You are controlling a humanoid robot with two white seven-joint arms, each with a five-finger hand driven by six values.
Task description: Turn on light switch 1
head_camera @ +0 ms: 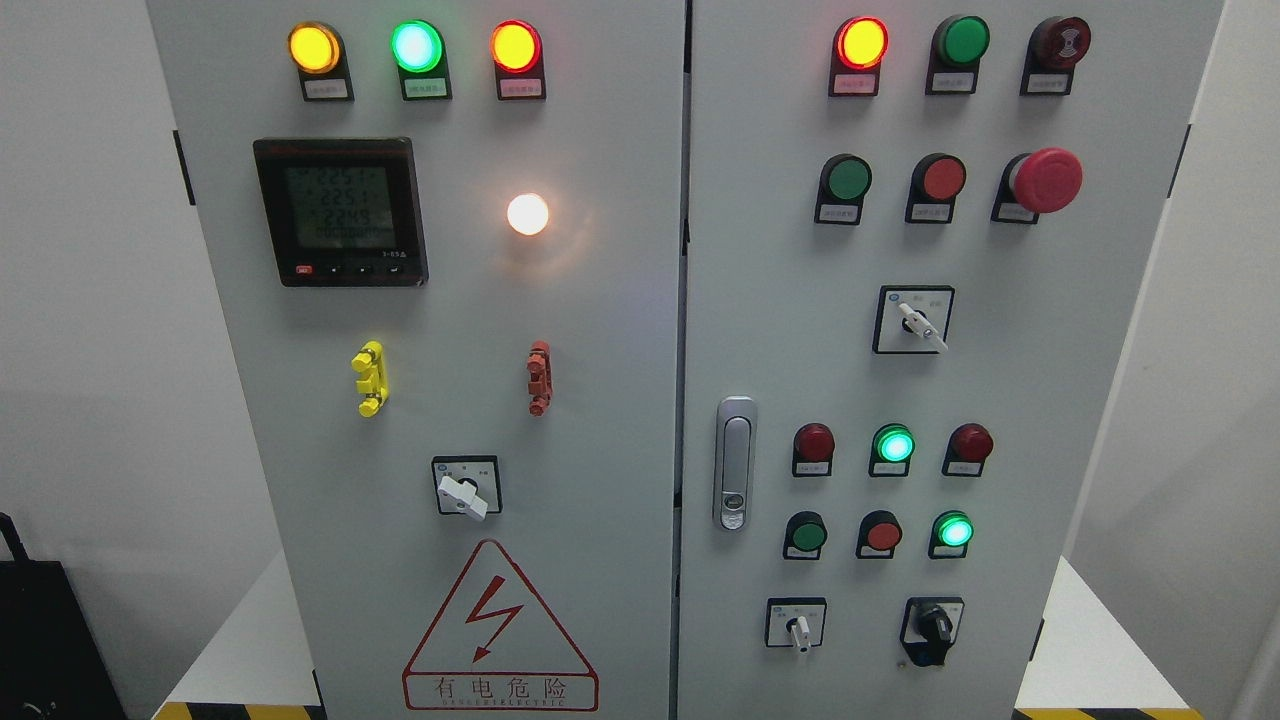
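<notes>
Two grey cabinet doors (600,420), no robot hand in shot, so fingers can't be told. Four rotary switches; the left door's single one (464,492) slants down to the right, clear panel around it.

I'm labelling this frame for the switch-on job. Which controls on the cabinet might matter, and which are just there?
Possibly relevant (labels unreadable, so switch 1 is uncertain):
white rotary selector on left door
white selector, upper right door
small white selector, lower right

Just there:
black digital meter
red mushroom stop button
silver door handle
</notes>
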